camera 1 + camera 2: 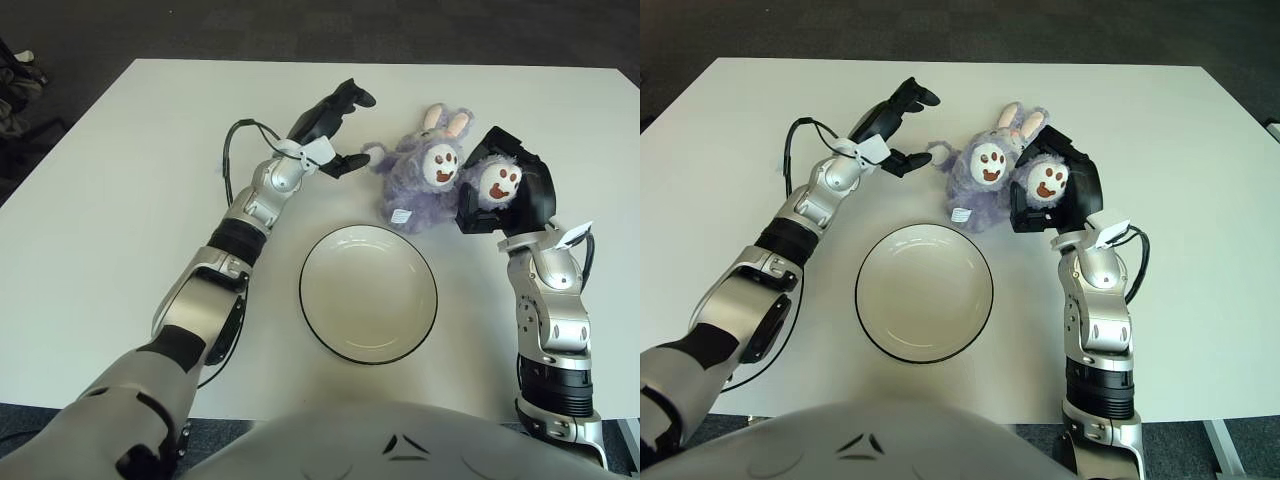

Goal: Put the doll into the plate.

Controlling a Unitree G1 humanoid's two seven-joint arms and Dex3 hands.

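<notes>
A purple plush rabbit doll [415, 180] lies on the white table behind the plate, its two white-soled feet facing up. My right hand [510, 190] is curled around the doll's right foot [497, 178]. My left hand [340, 130] hovers just left of the doll with its fingers spread, the lower finger close to the doll's arm [376, 152]. The white plate [368, 292] with a dark rim sits empty in front of the doll, between my two arms.
The white table [110, 220] stretches to the left and right of the plate. Dark carpet [300, 30] lies beyond the far edge. A dark object [15, 75] shows at the far left off the table.
</notes>
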